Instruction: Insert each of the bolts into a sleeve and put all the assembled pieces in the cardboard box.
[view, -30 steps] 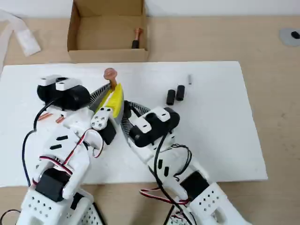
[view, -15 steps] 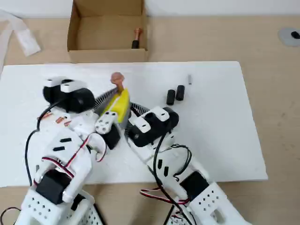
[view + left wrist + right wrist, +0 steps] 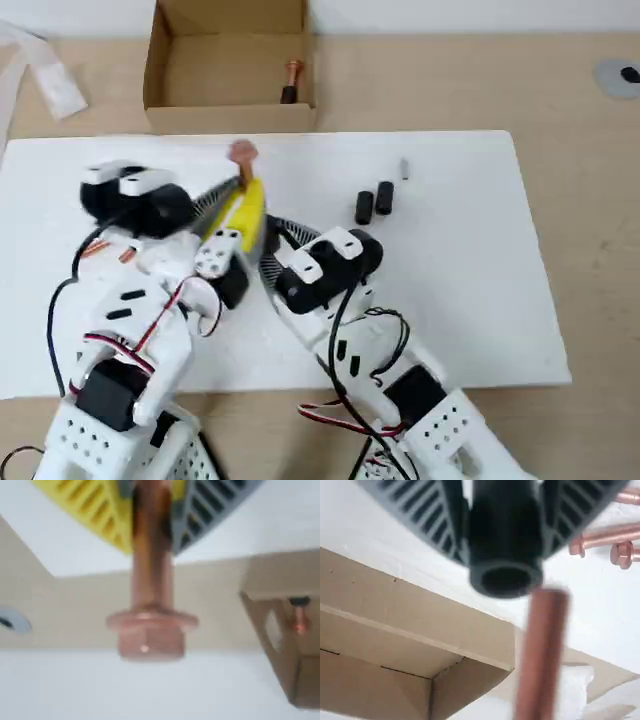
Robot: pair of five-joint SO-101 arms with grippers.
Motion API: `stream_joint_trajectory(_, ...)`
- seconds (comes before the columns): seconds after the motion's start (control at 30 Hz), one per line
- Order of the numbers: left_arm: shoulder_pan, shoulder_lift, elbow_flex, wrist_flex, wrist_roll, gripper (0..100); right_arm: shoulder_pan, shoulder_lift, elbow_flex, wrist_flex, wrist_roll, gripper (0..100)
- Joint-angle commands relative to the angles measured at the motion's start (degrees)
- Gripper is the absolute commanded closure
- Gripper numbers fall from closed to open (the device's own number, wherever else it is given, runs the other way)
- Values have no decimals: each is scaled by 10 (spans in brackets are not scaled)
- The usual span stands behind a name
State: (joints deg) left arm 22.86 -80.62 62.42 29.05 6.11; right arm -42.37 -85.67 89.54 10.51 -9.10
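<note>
Left wrist view: bolt [image 3: 151,585] within left hand [image 3: 152,537]

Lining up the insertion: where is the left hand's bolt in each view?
High view: bolt juts from the left hand, head toward the box.
Left wrist view: bolt gripped, head outward, box beyond.
Right wrist view: its shank beside the sleeve mouth, box behind.
Shared landmark: the box.
</note>
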Motion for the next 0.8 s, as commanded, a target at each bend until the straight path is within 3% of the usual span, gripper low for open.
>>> stream_joint_trajectory(0.0, -11, -3, -8, -19, -5, 995, 10, -10, -20, -1, 0, 989)
stream_joint_trajectory(0.77, 41, -3, 24, -16, 9, 995, 9, -9, -17, -1, 0, 989)
